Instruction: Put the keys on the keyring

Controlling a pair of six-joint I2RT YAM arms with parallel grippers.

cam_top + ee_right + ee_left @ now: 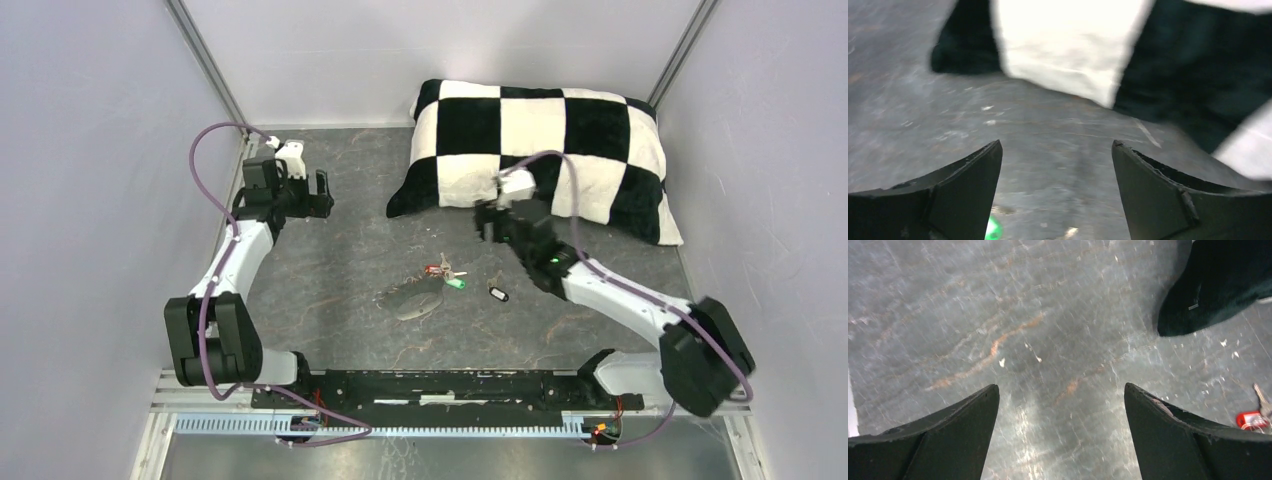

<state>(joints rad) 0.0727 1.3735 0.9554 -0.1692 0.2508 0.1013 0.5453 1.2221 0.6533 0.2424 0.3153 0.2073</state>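
left end effector was parked well left of the checked pillow, jaws wide, gripping nothing, only worktop showing between its fingers. right end effector hovered at the pillow's near edge, jaws wide too, nothing held. keys lay on the worktop in front of the pillow's left corner. red-tag key and green-tag key were bunched together. black-tag key was just right of them, apart. keyring fob lay flat just on the arm-base side of that bunch. touching it or not, couldn't tell.
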